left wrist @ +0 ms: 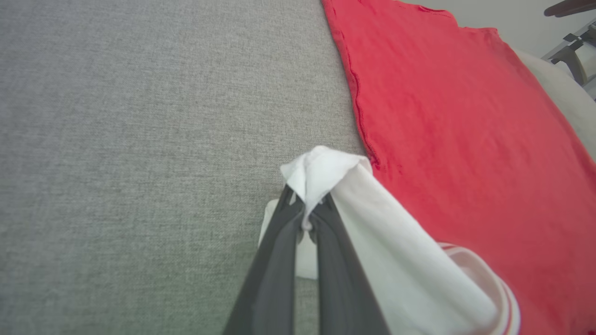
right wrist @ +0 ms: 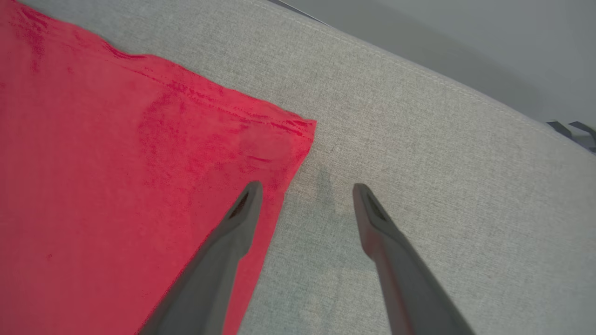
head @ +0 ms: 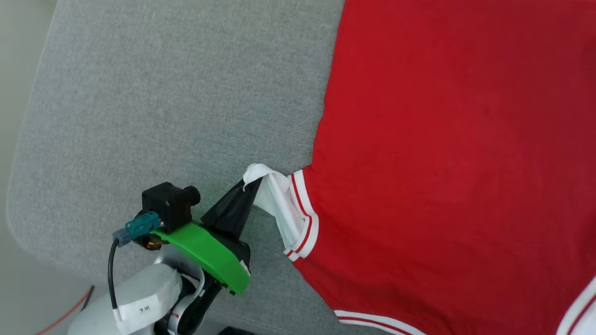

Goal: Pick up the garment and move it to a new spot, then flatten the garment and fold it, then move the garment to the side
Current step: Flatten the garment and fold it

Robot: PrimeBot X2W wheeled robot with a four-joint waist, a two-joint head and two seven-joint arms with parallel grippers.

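**Head view.** The left claw (head: 250, 185) is closed on the tip of the white sleeve (head: 279, 204) of the garment (head: 442, 163). The red body lies flat on the grey table (head: 163, 93), ahead of the claw and to its right. The sleeve rises from the striped cuff to the claw tips, lifted off the table and drawn partly taut. The step in hand appears to be flattening, with folding not yet begun.

**Left wrist view.** Both fingers meet on a small peak of white cloth, and a fold of sleeve hangs below the claw. The grip is shallow, holding only the tip. For a clean result, the pull should run outward, away from the red body and low over the table, so the sleeve lays down without a twist. A hard or upward pull would probably drag the body out of shape or slip the cloth out of the claw.

**Right wrist view.** The right claw (right wrist: 305, 188) stands wide open and holds nothing. One finger lies over the red edge, the other over bare table. The hem corner lies just ahead of the claw tips and looks flat. This claw is well placed to pin or grasp that corner as an anchor while the sleeve is spread.
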